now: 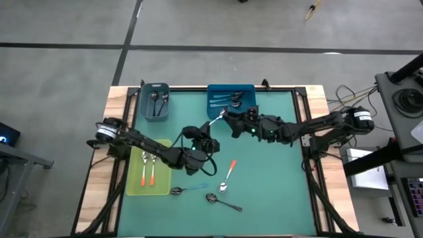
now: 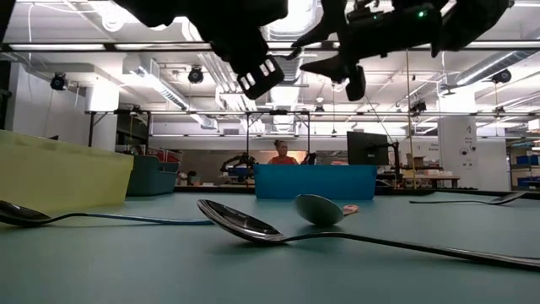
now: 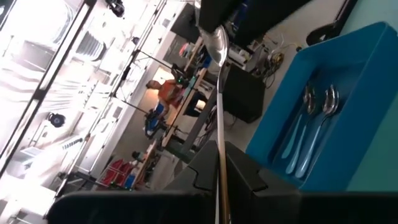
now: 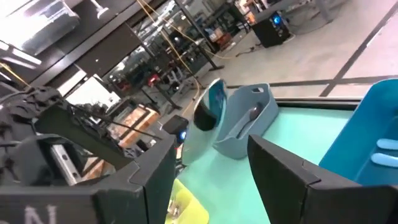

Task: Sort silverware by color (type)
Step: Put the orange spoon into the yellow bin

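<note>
The green table [image 1: 264, 165] holds three bins at its edges. The yellow-green tray [image 1: 135, 185] has two orange spoons [image 1: 148, 169] in it. The blue bin [image 1: 246, 89] has light blue spoons [image 3: 305, 134], and the gray bin [image 1: 143, 106] has dark spoons [image 1: 157, 100]. Four more spoons [image 1: 225, 175] lie loose on the table. The left gripper [image 1: 210, 135] is closed on a light blue spoon [image 3: 219, 99], held up above the table. The right gripper [image 1: 231, 121] is open just beside that spoon's bowl, maybe touching it.

Two spoons [image 1: 148, 172] in left tray [image 1: 135, 188], four loose spoons [image 1: 223, 201] on mat [image 1: 277, 178]
</note>
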You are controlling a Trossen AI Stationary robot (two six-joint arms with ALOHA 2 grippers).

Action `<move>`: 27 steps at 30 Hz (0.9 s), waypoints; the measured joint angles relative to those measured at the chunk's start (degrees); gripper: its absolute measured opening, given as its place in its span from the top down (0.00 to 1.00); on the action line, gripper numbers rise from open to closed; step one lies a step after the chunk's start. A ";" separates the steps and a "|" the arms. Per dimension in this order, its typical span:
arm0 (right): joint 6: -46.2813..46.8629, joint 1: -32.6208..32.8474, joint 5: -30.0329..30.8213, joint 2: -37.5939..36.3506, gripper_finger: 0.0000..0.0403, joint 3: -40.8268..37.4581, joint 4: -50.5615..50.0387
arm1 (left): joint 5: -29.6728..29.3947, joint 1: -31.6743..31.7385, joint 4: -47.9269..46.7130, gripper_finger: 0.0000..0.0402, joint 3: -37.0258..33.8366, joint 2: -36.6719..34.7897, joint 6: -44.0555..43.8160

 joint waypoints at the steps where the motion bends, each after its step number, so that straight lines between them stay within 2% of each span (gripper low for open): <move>1: -0.04 -0.04 0.01 0.81 0.53 0.27 0.40 | -0.06 -0.02 -0.09 1.00 0.27 0.23 0.07; 7: -2.68 -0.22 0.18 3.78 0.55 2.47 0.77 | -0.04 -0.02 -0.49 1.00 0.83 1.05 -0.01; 15: -3.54 -0.24 1.09 5.60 0.64 4.63 1.25 | -0.93 -0.02 -0.62 1.00 0.47 1.66 -0.57; 18: -3.15 -0.22 1.36 5.60 0.72 4.65 1.34 | -0.96 -0.02 -0.78 1.00 0.44 1.66 -1.76; 23: -2.88 -0.24 1.84 5.60 0.92 4.65 1.17 | -1.04 -0.04 -0.88 0.99 0.44 1.66 -1.79; 27: -2.81 -0.22 2.36 5.60 0.96 4.71 1.48 | -1.12 -0.07 -0.86 0.99 0.42 1.66 -2.10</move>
